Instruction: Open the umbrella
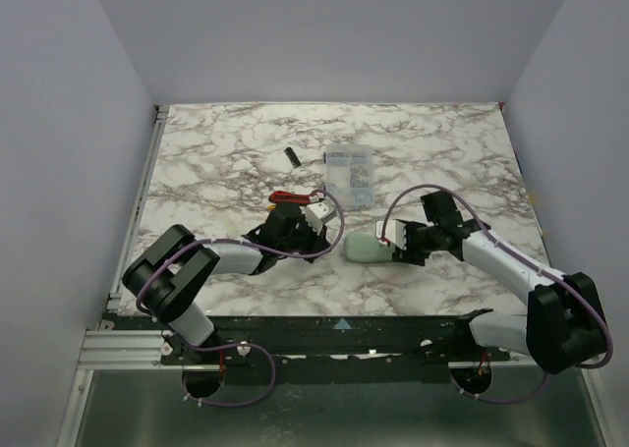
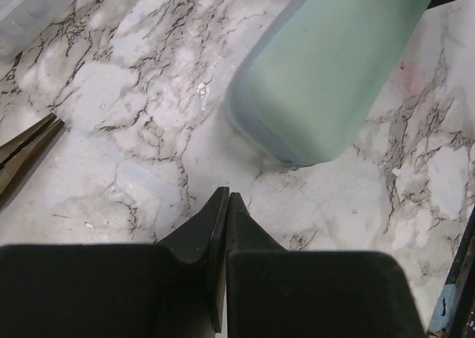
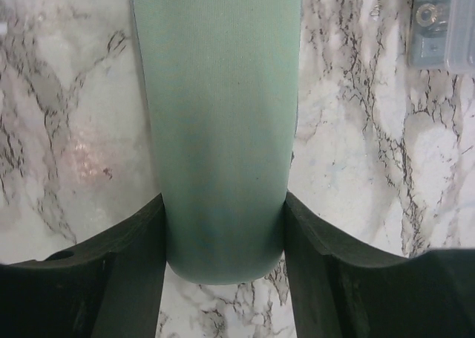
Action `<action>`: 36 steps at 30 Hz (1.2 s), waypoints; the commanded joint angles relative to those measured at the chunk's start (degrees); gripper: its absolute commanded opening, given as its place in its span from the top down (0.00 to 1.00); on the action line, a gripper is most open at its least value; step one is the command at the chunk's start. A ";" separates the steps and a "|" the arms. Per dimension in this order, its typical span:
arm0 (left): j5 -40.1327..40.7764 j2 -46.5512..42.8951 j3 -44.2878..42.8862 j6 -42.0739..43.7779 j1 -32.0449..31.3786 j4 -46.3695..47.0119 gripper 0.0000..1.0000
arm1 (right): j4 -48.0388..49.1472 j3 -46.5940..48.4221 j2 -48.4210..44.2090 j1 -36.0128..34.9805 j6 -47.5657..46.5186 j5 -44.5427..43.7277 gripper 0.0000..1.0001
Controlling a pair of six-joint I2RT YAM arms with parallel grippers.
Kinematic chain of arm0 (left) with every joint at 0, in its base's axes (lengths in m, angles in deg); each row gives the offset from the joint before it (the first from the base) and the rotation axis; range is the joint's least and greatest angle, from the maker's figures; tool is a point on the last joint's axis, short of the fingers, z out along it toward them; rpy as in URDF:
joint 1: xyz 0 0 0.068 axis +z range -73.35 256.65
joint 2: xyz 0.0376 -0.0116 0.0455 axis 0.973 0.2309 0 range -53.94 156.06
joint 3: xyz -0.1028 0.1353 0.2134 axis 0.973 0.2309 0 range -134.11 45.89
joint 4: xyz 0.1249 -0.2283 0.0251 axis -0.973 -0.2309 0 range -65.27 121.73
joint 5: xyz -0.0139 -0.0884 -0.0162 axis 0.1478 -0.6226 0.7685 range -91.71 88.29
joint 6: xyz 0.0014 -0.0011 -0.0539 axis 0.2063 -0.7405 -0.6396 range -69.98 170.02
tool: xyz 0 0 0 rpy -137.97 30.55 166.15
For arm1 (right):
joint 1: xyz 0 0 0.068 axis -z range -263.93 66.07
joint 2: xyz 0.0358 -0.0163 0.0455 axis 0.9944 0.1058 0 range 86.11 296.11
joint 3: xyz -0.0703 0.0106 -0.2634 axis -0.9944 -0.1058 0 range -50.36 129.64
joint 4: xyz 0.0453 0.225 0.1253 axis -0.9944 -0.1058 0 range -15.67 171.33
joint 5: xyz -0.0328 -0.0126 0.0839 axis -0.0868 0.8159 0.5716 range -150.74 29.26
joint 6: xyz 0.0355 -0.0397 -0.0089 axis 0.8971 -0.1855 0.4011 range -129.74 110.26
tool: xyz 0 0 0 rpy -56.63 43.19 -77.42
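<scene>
Only the umbrella's mint-green tube case (image 1: 369,249) shows; it lies on the marble table. Canopy, shaft and handle are not visible. My right gripper (image 1: 401,243) is closed on the case's right end. In the right wrist view the case (image 3: 223,115) runs up between the two black fingers, which press on both its sides, with the gripper (image 3: 223,204) around its rounded end. My left gripper (image 1: 319,233) is shut and empty, just left of the case's other end. In the left wrist view its tips (image 2: 226,197) meet a short way before the case (image 2: 334,63).
A clear plastic parts box (image 1: 349,172) lies behind the case; it also shows in the left wrist view (image 2: 37,0) and the right wrist view (image 3: 445,22). A red tool and yellow-handled pliers (image 1: 290,198) lie by the left arm. A small black object (image 1: 292,156) lies farther back.
</scene>
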 commanded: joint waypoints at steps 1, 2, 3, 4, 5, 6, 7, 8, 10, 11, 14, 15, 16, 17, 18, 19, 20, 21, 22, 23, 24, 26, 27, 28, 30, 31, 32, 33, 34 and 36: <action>-2.84 -0.21 0.76 5.94 0.26 1.30 1.00 | -10.40 -3.67 -1.93 0.76 -16.01 0.70 0.64; -3.28 0.11 0.59 7.14 -0.02 1.66 1.00 | -10.20 -3.77 -1.73 0.76 -18.17 1.63 0.64; -3.60 0.71 0.00 7.69 -0.20 1.77 1.00 | -10.35 -3.43 -0.85 0.76 -20.55 2.47 0.64; -3.88 1.21 -0.51 7.75 -0.22 1.86 1.00 | -10.69 -2.69 0.49 0.72 -22.39 3.20 0.64; -3.92 1.79 -1.22 7.74 -0.29 1.83 1.00 | -11.25 -1.54 2.07 0.75 -23.73 3.49 0.64; -4.20 2.11 -1.79 7.70 -0.28 1.61 1.00 | -11.81 0.09 4.10 0.65 -24.16 3.57 0.64; -5.24 2.06 -2.04 8.95 -0.17 1.52 1.00 | -11.68 1.50 5.76 0.68 -22.97 3.53 0.64; -7.08 1.52 -1.87 10.49 -0.18 1.59 1.00 | -11.65 3.22 7.62 0.68 -21.36 3.39 0.65; -10.53 -0.66 0.60 12.65 -0.35 2.69 0.82 | -11.61 5.63 9.98 0.68 -19.07 2.85 0.65; -11.07 -1.80 1.79 13.10 -0.63 3.12 0.75 | -11.38 6.27 10.64 0.68 -18.28 2.74 0.65; -10.26 -4.60 4.98 12.35 -2.01 3.96 0.58 | -11.17 7.29 11.22 0.68 -16.45 3.09 0.65; -9.47 -4.96 5.35 11.53 -2.71 4.35 0.54 | -11.20 7.42 11.44 0.68 -15.74 3.04 0.66; -9.37 -5.22 5.31 11.99 -3.42 4.28 0.52 | -11.09 7.36 11.50 0.68 -15.02 2.69 0.66; -8.41 -5.20 5.33 12.05 -3.88 4.44 0.51 | -10.87 7.28 11.68 0.68 -13.84 2.11 0.66; -7.95 -4.75 5.23 11.80 -4.08 4.78 0.51 | -10.82 7.26 11.84 0.68 -12.98 1.46 0.67; -7.59 -3.99 4.80 11.64 -4.24 4.26 0.51 | -10.83 7.11 11.89 0.68 -12.12 0.66 0.68; -6.77 -3.41 4.20 11.43 -4.27 3.86 0.51 | -10.82 6.93 11.63 0.68 -11.63 0.09 0.68; -6.00 -2.50 3.84 11.06 -4.27 4.16 0.51 | -10.82 6.55 11.35 0.70 -11.19 -0.42 0.68; -5.64 -1.82 3.50 10.84 -4.27 4.31 0.51 | -10.80 6.16 10.83 0.73 -10.87 -0.71 0.68; -5.58 -0.92 3.34 10.75 -4.46 4.73 0.52 | -10.82 5.59 10.26 0.69 -10.41 -0.85 0.69; -5.01 -0.25 3.34 10.85 -4.80 5.66 0.52 | -10.90 5.10 9.66 0.72 -10.07 -0.93 0.69; -3.83 1.10 3.63 11.37 -5.72 7.78 0.52 | -11.16 4.08 8.54 0.68 -9.75 -1.11 0.69; -3.36 1.76 3.64 11.33 -6.11 8.92 0.52 | -11.17 3.71 7.95 0.70 -9.56 -1.12 0.69; -2.87 2.33 3.41 11.26 -6.40 9.42 0.53 | -11.15 3.20 7.52 0.70 -9.41 -1.28 0.69; -1.97 3.33 2.88 11.05 -7.18 10.63 0.53 | -11.17 2.72 6.91 0.73 -9.19 -1.23 0.69; -1.55 3.85 2.55 10.96 -7.53 11.15 0.53 | -11.17 2.60 6.72 0.68 -9.01 -1.11 0.69; -0.85 4.47 1.99 10.72 -8.00 11.33 0.53 | -11.20 2.61 6.65 0.68 -8.75 -0.94 0.69; -0.23 5.11 1.33 10.45 -8.25 11.55 0.54 | -11.17 2.67 6.78 0.70 -8.39 -0.77 0.69; 0.34 5.91 0.70 10.00 -8.47 11.56 0.54 | -11.24 2.75 6.86 0.70 -8.14 -0.47 0.69; 1.43 6.90 -0.22 9.18 -8.74 11.63 0.59 | -11.50 3.01 6.87 0.68 -8.11 -0.04 0.69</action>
